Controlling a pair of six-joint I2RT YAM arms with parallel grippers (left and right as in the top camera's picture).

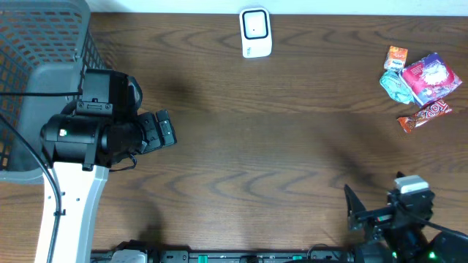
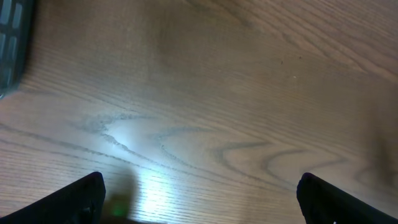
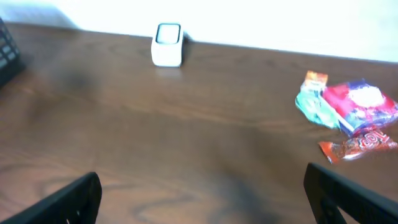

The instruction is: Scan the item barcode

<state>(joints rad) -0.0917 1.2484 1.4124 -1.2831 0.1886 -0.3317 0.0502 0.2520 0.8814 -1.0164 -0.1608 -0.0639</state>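
My dark brown wood-grain table (image 1: 248,153) carries a grey mesh basket (image 1: 36,36) at its left end. Crinkly red, teal and orange snack packets (image 1: 423,84) lie far right, well apart from the small white scanner box (image 1: 256,33). The left gripper (image 2: 199,196) and right gripper (image 3: 202,196) both gape wide, empty.

The scanner (image 1: 256,33) stands at the far edge of the table (image 1: 256,146), near its middle. The basket (image 1: 44,44) occupies the far left corner, with the left tool (image 1: 164,130) to its right, over the table. A cluster of packets (image 1: 430,79) lies at the far right. The right tool (image 1: 356,210) is at the near edge, well in front of them.
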